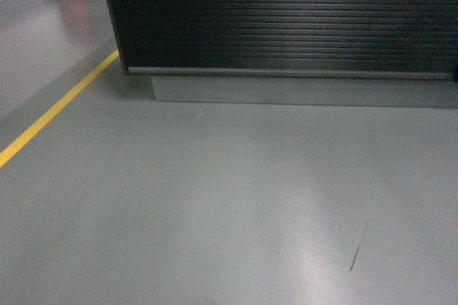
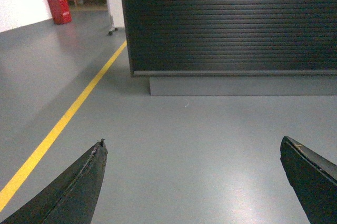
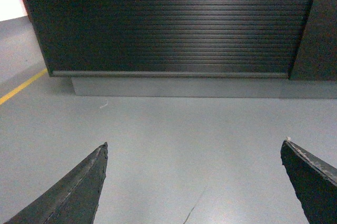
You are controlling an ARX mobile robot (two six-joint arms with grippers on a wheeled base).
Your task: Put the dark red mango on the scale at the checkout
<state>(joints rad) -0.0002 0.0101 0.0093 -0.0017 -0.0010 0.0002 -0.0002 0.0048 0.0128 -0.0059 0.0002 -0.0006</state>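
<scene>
Dark ribbed checkout (image 1: 286, 18) was faced ahead of the left gripper (image 2: 192, 182) and right gripper (image 3: 194, 182), both held spread and empty for approach; mango and scale were not seen.

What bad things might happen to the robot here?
It might bump the checkout: its dark slatted front and grey base stand close ahead across the floor. It also cannot place anything yet: the left hand and right hand are both open and empty, and no mango or scale shows in any view.
</scene>
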